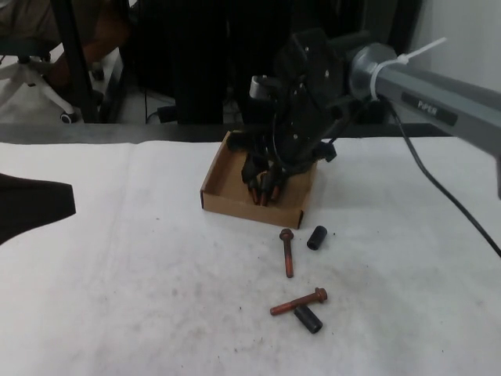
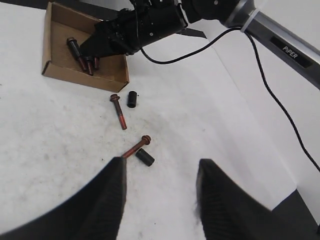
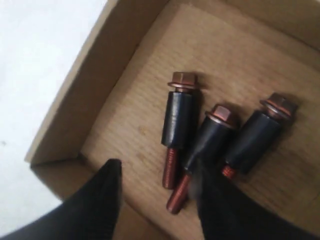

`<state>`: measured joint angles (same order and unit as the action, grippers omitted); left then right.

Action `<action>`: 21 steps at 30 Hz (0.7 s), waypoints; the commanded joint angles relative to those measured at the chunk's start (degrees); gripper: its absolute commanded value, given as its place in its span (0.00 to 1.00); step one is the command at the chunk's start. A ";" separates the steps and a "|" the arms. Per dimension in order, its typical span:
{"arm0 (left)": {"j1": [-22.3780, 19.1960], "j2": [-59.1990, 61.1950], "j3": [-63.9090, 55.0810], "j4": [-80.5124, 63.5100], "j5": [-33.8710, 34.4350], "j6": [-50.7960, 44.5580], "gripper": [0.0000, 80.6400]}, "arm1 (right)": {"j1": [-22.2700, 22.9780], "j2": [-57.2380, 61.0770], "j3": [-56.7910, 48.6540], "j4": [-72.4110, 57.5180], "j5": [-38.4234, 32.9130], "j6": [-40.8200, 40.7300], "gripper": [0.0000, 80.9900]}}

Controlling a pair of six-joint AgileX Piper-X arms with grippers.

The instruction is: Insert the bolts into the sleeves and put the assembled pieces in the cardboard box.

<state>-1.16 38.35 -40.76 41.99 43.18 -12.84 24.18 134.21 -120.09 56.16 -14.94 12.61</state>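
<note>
My right gripper (image 3: 156, 167) hangs over the brown cardboard box (image 3: 85, 100), fingers apart and empty, so three black-sleeved copper bolts (image 3: 212, 137) lie free inside.

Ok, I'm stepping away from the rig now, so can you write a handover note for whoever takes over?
Left tool: open, empty, above the bench well away from the loose parts.
Right tool: open, empty, over the box.
Done: three assembled pieces lie in the box.
Left: two bolts and two sleeves lie unjoined on the bench in front of the box. Assemble both pairs and box them.
</note>
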 commanded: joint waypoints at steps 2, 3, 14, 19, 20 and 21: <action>0.10 -0.48 -0.13 -0.22 -2.62 0.43 0.53 | -0.16 -4.99 -0.72 3.38 -0.75 -2.21 0.54; -0.03 -0.48 -0.13 -0.22 -4.09 0.43 0.53 | -0.16 -6.08 -0.72 5.36 -0.29 -3.18 0.54; -0.06 -0.48 -0.13 -5.01 -10.12 0.43 0.53 | 1.90 -24.80 10.80 16.74 8.62 -13.12 0.49; -0.06 -0.48 -0.13 -5.01 -10.12 0.43 0.53 | 2.89 -38.23 27.36 13.69 8.62 -13.43 0.46; -0.06 -0.48 -0.13 -5.01 -10.12 0.43 0.53 | 3.20 -41.37 31.21 12.72 8.62 -13.04 0.46; -0.06 -0.48 -0.13 -5.01 -10.12 0.43 0.53 | 3.59 -43.95 34.31 11.78 8.62 -12.61 0.46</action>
<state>-1.16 38.35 -40.76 37.61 33.33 -12.84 26.99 95.87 -90.83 69.48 -6.11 0.00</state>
